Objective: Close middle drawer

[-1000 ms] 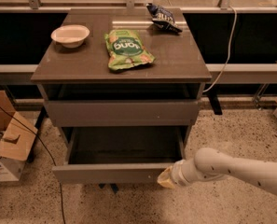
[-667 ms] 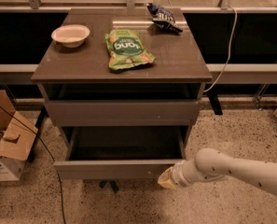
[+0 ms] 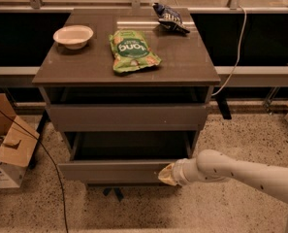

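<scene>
The middle drawer (image 3: 115, 171) is a wide grey-brown drawer pulled out of the cabinet (image 3: 129, 62), with its dark inside showing. The drawer above it (image 3: 126, 116) stands slightly out too. My gripper (image 3: 167, 174) is at the right end of the middle drawer's flat front and touches it. My white arm (image 3: 240, 174) reaches in from the lower right.
On the cabinet top lie a white bowl (image 3: 73, 36), a green snack bag (image 3: 132, 50) and a dark blue bag (image 3: 168, 17). Cardboard boxes (image 3: 8, 149) stand on the floor at the left, with a black cable (image 3: 51, 164) beside them. A white cord (image 3: 238, 47) hangs at the right.
The middle drawer's front has moved a little back toward the cabinet. My gripper has moved with it, back and slightly left.
</scene>
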